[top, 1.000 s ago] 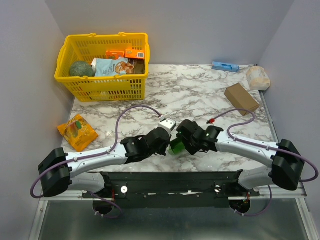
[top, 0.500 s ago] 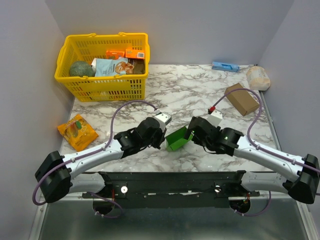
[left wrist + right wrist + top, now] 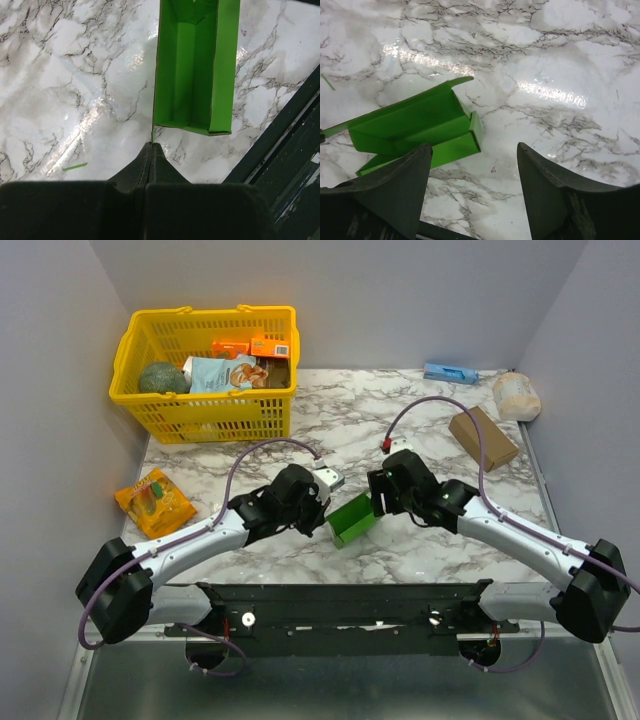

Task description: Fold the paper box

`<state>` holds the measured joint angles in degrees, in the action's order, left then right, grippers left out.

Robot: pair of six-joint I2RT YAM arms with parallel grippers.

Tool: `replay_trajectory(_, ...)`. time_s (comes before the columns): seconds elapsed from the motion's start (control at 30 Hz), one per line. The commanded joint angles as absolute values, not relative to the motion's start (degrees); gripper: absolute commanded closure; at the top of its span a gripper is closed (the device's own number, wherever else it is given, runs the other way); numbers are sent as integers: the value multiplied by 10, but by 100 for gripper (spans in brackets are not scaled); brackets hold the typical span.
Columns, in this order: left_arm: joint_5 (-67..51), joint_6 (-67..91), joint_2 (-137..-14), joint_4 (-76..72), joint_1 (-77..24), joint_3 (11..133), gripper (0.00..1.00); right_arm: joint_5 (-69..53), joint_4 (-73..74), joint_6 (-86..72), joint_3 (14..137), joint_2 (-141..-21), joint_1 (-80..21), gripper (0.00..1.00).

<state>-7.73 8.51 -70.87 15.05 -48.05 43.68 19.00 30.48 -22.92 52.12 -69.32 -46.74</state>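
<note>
Top view: I see the paper box (image 3: 352, 519) at centre frame above the table (image 3: 400, 430), betw. both arms.
Left wrist view: left gripper (image 3: 151, 150) fully closed, pinching the box's side-wall edge, lower centre.
Right wrist view: right gripper (image 3: 474, 149) spread wide, holding nothing; box lies centre-left.

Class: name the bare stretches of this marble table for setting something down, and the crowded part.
Bare: the marble between yellow basket and brown box. Crowded: near centre, where left gripper and right gripper flank the paper box.

Matt paper box (image 3: 192, 75), glossy marble tabletop (image 3: 75, 75)
</note>
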Motion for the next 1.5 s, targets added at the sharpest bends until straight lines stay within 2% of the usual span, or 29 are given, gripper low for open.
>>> replay_trajectory(0.0,-118,55,-712,171,-462,462,100,44,258,-132,525,-707,-447,25)
replay_trajectory(0.1,-131,45,-722,170,-455,471,100,26,244,-106,506,-701,-447,24)
replay_trajectory(0.27,-148,7,-762,210,-439,504,100,-21,226,-31,473,-664,-447,6)
replay_trajectory(0.4,-180,-36,-787,223,-421,531,100,89,249,-68,485,-692,-447,4)
replay_trajectory(0.6,-225,-83,-829,263,-404,582,100,112,236,-95,528,-729,-417,10)
replay_trajectory(0.63,-227,-98,-834,280,-404,588,100,104,229,-80,530,-734,-405,16)
replay_trajectory(0.7,-228,-110,-842,295,-402,601,100,66,187,-56,522,-737,-374,20)
replay_trajectory(0.73,-228,-114,-844,303,-401,604,100,43,168,-28,515,-734,-365,26)
replay_trajectory(0.9,-243,-132,-836,312,-395,606,100,-87,67,18,476,-730,-309,30)
replay_trajectory(1.1,-258,-141,-831,316,-386,605,100,-172,40,58,459,-756,-285,35)
replay_trajectory(1.23,-264,-148,-827,315,-381,602,100,-233,26,58,445,-743,-284,35)
replay_trajectory(1.33,-269,-153,-826,313,-381,602,100,-303,22,49,445,-723,-285,26)
replay_trajectory(1.37,-271,-157,-825,314,-381,605,100,-313,21,52,444,-717,-285,16)
replay_trajectory(1.47,-287,-175,-826,316,-379,612,100,-314,25,60,437,-700,-286,8)
